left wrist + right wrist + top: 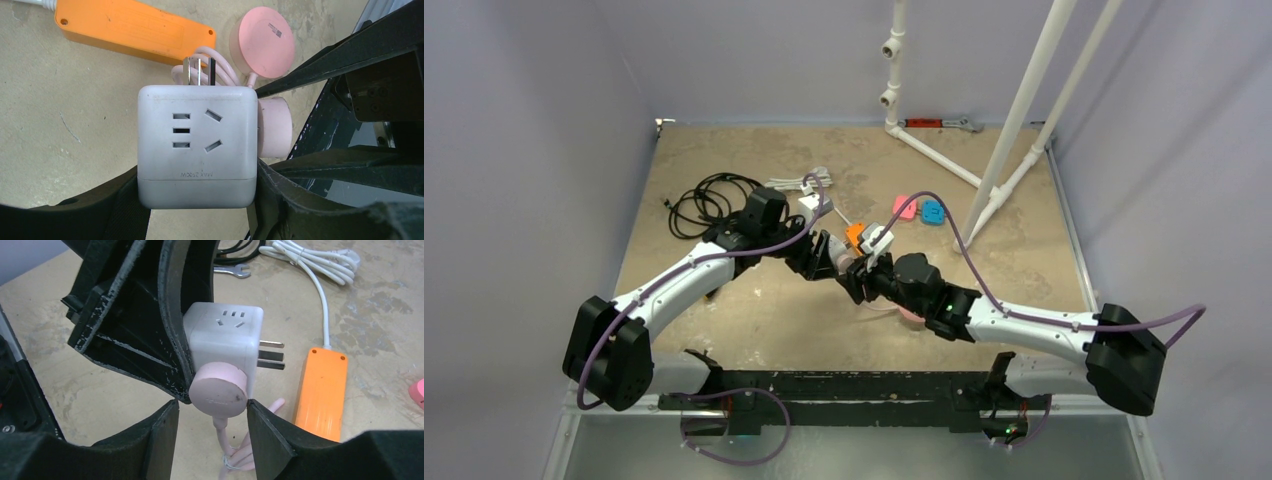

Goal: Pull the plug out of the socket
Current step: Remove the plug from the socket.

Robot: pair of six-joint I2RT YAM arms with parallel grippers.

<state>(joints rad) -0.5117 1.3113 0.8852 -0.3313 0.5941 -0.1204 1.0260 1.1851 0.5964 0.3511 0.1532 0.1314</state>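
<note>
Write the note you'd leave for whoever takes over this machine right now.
Left end effector: shut on the white plastic cube adapter, held off the table.
Right end effector: open, jaws straddling the pink round plug seated in the cube's side.
Orange rectangular power strip: flat on the table, apart from the cube.
Done: cube's prongs are bare, out of the strip.
Left: probably grip the pink plug and pull it free.

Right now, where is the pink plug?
In the right wrist view, the pink plug sits in the white cube adapter's side, inside the right gripper.
</note>
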